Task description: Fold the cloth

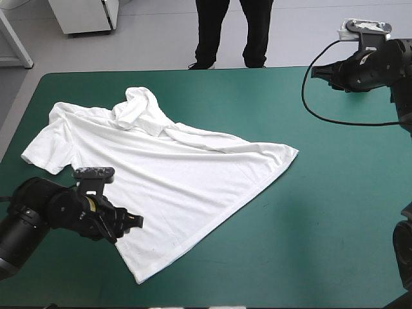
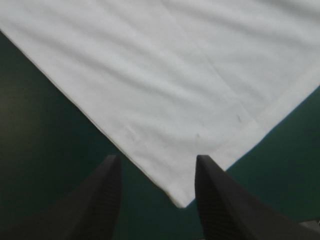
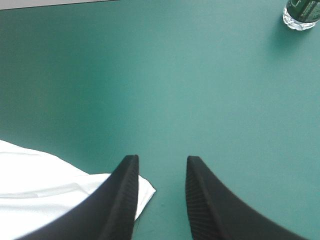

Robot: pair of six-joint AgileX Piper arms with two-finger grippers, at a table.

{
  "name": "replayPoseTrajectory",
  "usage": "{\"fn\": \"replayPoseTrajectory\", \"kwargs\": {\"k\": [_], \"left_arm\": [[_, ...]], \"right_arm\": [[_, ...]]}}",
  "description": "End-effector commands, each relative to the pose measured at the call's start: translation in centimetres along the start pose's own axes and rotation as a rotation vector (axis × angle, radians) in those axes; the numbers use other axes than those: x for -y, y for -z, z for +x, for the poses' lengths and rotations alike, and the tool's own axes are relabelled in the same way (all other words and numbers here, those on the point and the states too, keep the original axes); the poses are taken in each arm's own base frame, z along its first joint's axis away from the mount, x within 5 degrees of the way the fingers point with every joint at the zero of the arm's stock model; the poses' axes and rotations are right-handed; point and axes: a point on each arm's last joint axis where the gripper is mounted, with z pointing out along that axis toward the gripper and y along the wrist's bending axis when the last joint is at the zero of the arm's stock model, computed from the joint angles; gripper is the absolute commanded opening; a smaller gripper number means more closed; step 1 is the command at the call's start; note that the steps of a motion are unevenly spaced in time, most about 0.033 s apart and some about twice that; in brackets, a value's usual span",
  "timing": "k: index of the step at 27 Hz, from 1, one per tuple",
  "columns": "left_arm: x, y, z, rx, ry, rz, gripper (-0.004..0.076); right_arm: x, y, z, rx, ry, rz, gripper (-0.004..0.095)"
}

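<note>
Teal-green cover point(image 1: 322, 219) spans the bench, and on its left half we find the white T-shirt point(image 1: 180, 180). It is spread nearly flat and set on a slant, with one part bunched into folds toward the far edge. Near the bench's near-left side we see the left pincer point(image 2: 156, 159) low over the shirt's edge. Its black fingers stand well apart, with a corner of the shirt lying between them, ungripped. By the far right corner the right pincer point(image 3: 163, 158) also has its fingers parted and holds nothing. Another shirt corner shows beside one finger, and a clear container point(image 3: 302, 12) stands ahead, well apart.
</note>
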Motion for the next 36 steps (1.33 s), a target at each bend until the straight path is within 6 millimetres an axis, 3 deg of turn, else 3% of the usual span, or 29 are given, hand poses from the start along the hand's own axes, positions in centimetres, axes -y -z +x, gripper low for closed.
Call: {"fn": "replayPoseTrajectory", "kwargs": {"k": [1, 7, 11, 17, 22, 29, 33, 36], "left_arm": [[1.2, -0.7, 1.6, -0.074, -0.019, 0.018, 0.0336], [2.8, -4.4, 6.0, -0.222, -0.07, -0.054, 0.0336], [3.3, -5.9, 7.4, -0.238, -0.065, -0.067, 0.0336], [4.9, -7.8, 7.1, -0.207, -0.062, -0.051, 0.0336], [5.3, -10.1, 6.4, -0.241, -0.079, -0.161, 0.0336], [5.8, -12.1, 6.2, -0.253, -0.073, -0.175, 0.0326], [5.3, -13.5, 7.0, -0.287, -0.033, -0.205, 0.0181], [4.8, -14.2, 7.8, -0.303, -0.013, -0.192, -0.0021]], "right_arm": [[-0.2, 3.2, -0.8, 0.119, 0.002, -0.016, 0.0307], [-0.3, 3.2, -0.8, 0.119, -0.004, -0.033, 0.0307], [-0.4, 3.2, -0.8, 0.122, -0.008, -0.041, 0.0307], [-0.4, 3.2, -0.8, 0.122, -0.01, -0.046, 0.0307], [-0.5, 3.2, -0.8, 0.121, -0.011, -0.049, 0.0307], [-0.5, 3.3, -0.9, 0.125, -0.011, -0.05, 0.0307], [-0.5, 3.3, -0.9, 0.125, -0.014, -0.056, 0.0307], [-0.4, 3.2, -0.7, 0.111, -0.001, -0.043, 0.0307]]}}
